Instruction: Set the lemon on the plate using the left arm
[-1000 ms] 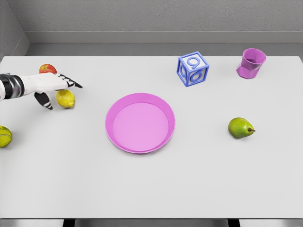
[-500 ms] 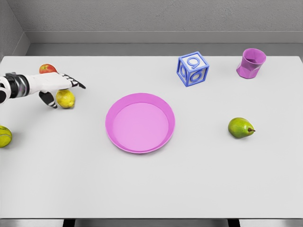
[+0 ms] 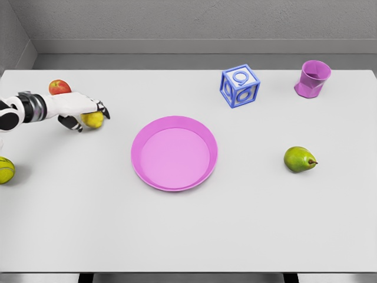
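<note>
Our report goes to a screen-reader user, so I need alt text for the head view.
The left robot hand closes around a lemon at the white table's left side, short of the empty pink plate at centre. An apple, pear, blue number block and purple cup lie around.

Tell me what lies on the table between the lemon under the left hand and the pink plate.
Nothing: in the head view, bare white table separates the lemon, covered by the left hand, from the pink plate.
</note>
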Motion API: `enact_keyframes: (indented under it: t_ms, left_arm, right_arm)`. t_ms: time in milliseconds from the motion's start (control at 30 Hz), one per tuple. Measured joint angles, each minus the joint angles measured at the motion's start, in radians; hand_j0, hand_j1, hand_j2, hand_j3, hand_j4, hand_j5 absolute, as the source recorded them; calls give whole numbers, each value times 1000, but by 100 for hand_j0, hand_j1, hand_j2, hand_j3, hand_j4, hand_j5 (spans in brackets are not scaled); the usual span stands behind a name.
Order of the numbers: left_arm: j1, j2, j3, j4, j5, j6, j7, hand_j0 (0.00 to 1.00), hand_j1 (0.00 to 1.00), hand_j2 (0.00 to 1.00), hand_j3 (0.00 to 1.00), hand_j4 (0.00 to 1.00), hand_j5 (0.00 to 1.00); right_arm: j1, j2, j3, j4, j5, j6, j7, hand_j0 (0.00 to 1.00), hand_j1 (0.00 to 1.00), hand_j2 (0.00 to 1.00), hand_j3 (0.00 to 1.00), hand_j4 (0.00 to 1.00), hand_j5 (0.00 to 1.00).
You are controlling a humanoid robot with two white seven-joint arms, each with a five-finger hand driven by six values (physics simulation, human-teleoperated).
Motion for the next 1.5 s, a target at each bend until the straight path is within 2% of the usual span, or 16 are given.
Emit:
enact_keyframes:
  t_ms: [33, 267, 300, 467, 1000, 1200, 1367, 1500]
  left_arm:
    - [0, -1, -1, 0, 2, 0, 0, 54, 54, 54, 54, 54, 54]
    - [-9, -3, -5, -1, 16, -6, -5, 54, 54, 54, 54, 54, 54]
    - [-11, -3, -5, -1, 22, -7, -6, 51, 51, 51, 51, 51, 51]
    - [-11, -3, -4, -2, 51, -9, -7, 48, 48, 48, 48, 48, 48]
    - [-25, 0, -4, -15, 123, -9, -7, 48, 48, 48, 48, 48, 48]
    - [-58, -47, -20, -23, 127, -10, -6, 49, 49, 49, 49, 49, 49]
    - [-60, -94, -47, -39, 132, -10, -7, 49, 49, 49, 49, 49, 49]
    - [-57, -115, -76, -82, 163, -11, -7, 49, 49, 49, 49, 49, 49]
  right_arm:
    - [0, 0, 0, 0, 0, 0, 0, 100, 100, 100, 100, 100, 100]
    - [0, 0, 0, 0, 0, 0, 0, 100, 100, 100, 100, 100, 100]
    - [0, 0, 0, 0, 0, 0, 0, 100, 100, 100, 100, 100, 100]
    - [0, 0, 0, 0, 0, 0, 0, 100, 100, 100, 100, 100, 100]
    - [0, 0, 0, 0, 0, 0, 0, 100, 100, 100, 100, 100, 100]
    - [0, 0, 0, 0, 0, 0, 0, 100, 100, 100, 100, 100, 100]
    - [0, 0, 0, 0, 0, 0, 0, 100, 100, 100, 100, 100, 100]
    - [0, 0, 0, 0, 0, 0, 0, 100, 100, 100, 100, 100, 100]
